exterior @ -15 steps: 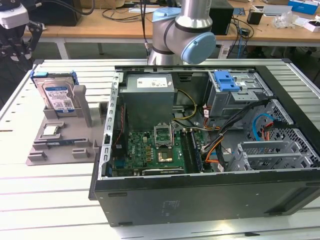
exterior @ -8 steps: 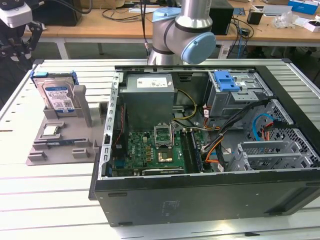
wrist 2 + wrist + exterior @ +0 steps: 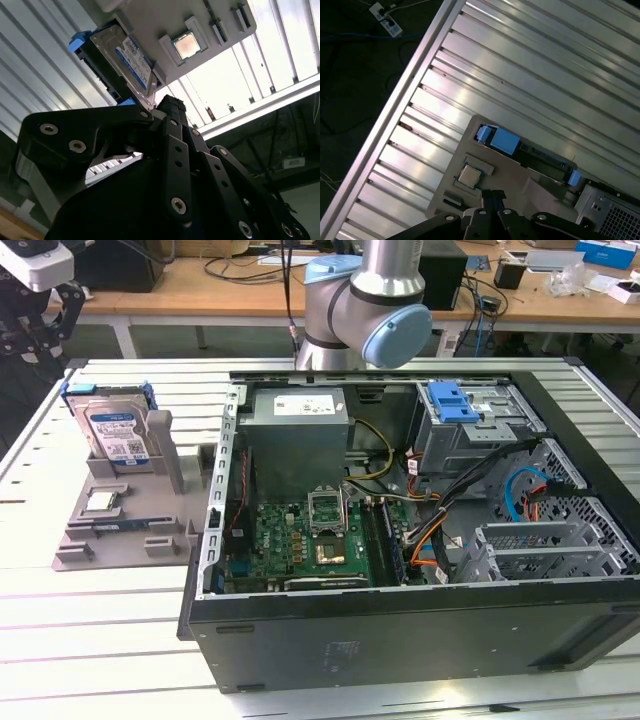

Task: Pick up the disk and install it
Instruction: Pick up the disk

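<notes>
The disk (image 3: pixel 118 432), silver with a white-and-blue label in a blue caddy, stands upright in a grey holder (image 3: pixel 120 530) on the exterior view's left. In both wrist views the disk (image 3: pixel 131 57) (image 3: pixel 504 141) sits in that holder, untouched. My gripper (image 3: pixel 28 328) hangs high at the exterior view's far left, above and apart from the disk. Its black fingertips (image 3: pixel 170 104) (image 3: pixel 493 194) look pressed together with nothing between them.
An open computer case (image 3: pixel 400 640) lies in the middle of the slatted table. Inside it are a grey drive cage with a blue bracket (image 3: pixel 455 402), a grey power-supply box (image 3: pixel 298 440) and a motherboard. A small chip (image 3: pixel 100 502) lies on the holder.
</notes>
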